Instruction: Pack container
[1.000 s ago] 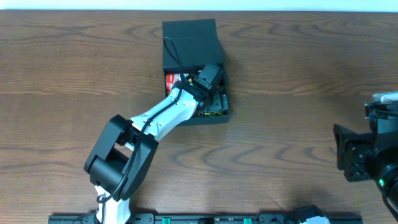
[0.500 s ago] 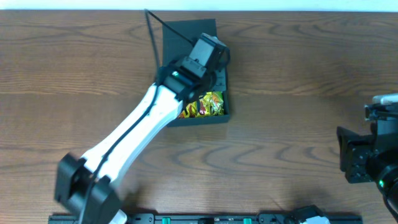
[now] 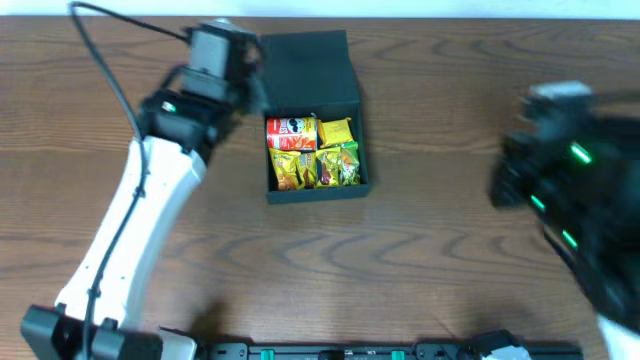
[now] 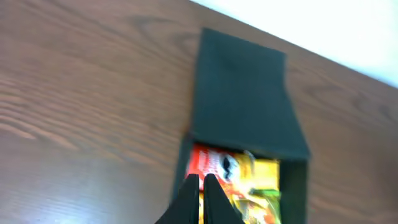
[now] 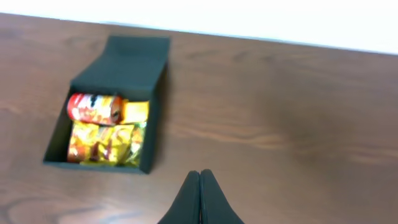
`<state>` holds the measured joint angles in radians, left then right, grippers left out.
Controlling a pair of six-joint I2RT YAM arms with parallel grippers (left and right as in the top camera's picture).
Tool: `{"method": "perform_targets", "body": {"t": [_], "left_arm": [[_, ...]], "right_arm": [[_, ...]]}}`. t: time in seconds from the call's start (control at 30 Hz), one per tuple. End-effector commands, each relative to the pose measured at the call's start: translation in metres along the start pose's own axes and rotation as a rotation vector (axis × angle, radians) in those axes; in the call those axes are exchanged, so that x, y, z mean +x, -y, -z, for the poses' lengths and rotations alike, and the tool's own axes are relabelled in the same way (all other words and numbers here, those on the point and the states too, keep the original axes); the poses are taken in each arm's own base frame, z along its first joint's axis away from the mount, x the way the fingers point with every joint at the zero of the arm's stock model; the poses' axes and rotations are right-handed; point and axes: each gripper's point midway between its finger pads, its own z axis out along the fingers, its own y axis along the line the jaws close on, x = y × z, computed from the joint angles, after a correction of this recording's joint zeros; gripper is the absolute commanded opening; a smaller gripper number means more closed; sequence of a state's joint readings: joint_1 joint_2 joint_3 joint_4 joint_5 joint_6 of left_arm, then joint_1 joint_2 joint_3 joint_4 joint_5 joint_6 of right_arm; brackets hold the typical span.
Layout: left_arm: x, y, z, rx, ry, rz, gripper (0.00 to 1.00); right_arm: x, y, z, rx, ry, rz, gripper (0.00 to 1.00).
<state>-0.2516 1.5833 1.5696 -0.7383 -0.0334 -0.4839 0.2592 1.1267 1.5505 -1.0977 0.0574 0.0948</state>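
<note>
Tabletop of brown wood grain (image 3: 420, 260) carries the whole scene. On the left, the white left arm stretches far out from the near edge. Its left claw (image 4: 200, 190) is pinched tight, black fingers pressed together with nothing between them. It hovers just beside the far left corner of the dark teal-green, matte, square-ish cardboard container (image 3: 315, 192), and appears not to touch it. The container sits a little left of the table's middle, toward the far side. Its hinged flap lid (image 3: 308, 65) is open on the far edge, leaning back away from the opening. Inside lie 1 red cylindrical snack can (image 3: 290, 130) along the far wall and several yellow crinkly snack packets (image 3: 318, 165) filling the rest. The packing looks complete, so closing the lid seems the step left. Far to the right, well apart from the container, the dark right arm shows as a blur; its right claw (image 5: 200, 186) is likewise clamped together and empty. The relation that counts: the flap lid lies to the right of the left claw, about level with it, with its hinge line running left to right across the table. The left arm is much the closer of the 2, so a push from behind the flap toward the near edge would likely fold it down
</note>
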Motion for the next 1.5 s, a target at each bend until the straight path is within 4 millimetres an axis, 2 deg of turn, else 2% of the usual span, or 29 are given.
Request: {"method": "perform_targets", "body": {"t": [0.0,0.07,0.13,0.23,0.37,0.43,0.53,0.63,0.73,0.97,1.2,1.3,1.47], "left_arm": [[0.001,-0.016,-0.032,0.059,-0.101,0.039,0.06],[0.007,-0.029,-0.063,0.102,-0.188,0.092,0.06],[0.022,-0.033,-0.098,0.179,-0.293,0.145,0.06],[0.037,-0.037,-0.134,0.205,-0.359,0.202,0.06],[0.056,-0.048,-0.175,0.163,-0.406,0.288,0.06],[0.067,-0.054,-0.192,0.134,-0.433,0.377,0.06],[0.076,-0.057,-0.208,0.110,-0.452,0.461,0.06],[0.079,-0.056,-0.218,0.103,-0.451,0.516,0.06],[0.073,-0.045,-0.230,0.157,-0.426,0.552,0.06],[0.069,-0.032,-0.249,0.219,-0.400,0.612,0.06],[0.052,-0.020,-0.254,0.280,-0.346,0.651,0.06],[0.053,-0.017,-0.253,0.289,-0.350,0.649,0.06],[0.055,-0.015,-0.252,0.300,-0.358,0.626,0.06]], "right_arm": [[0.025,-0.027,-0.072,-0.141,-0.132,0.000,0.01],[0.027,-0.033,-0.122,-0.183,-0.165,-0.017,0.01],[0.029,-0.033,-0.176,-0.224,-0.194,-0.078,0.01],[0.036,-0.026,-0.232,-0.309,-0.226,-0.207,0.01],[0.047,-0.021,-0.287,-0.516,-0.258,-0.433,0.02],[0.062,-0.014,-0.314,-0.539,-0.290,-0.542,0.02],[0.079,-0.020,-0.339,-0.594,-0.320,-0.589,0.02],[0.089,-0.027,-0.357,-0.615,-0.332,-0.632,0.02],[0.088,-0.042,-0.372,-0.696,-0.313,-0.672,0.02],[0.093,-0.075,-0.395,-0.782,-0.341,-0.693,0.02],[0.073,-0.120,-0.407,-0.849,-0.330,-0.625,0.02],[0.065,-0.125,-0.408,-0.851,-0.317,-0.618,0.02],[0.064,-0.121,-0.410,-0.840,-0.308,-0.621,0.02]]}}
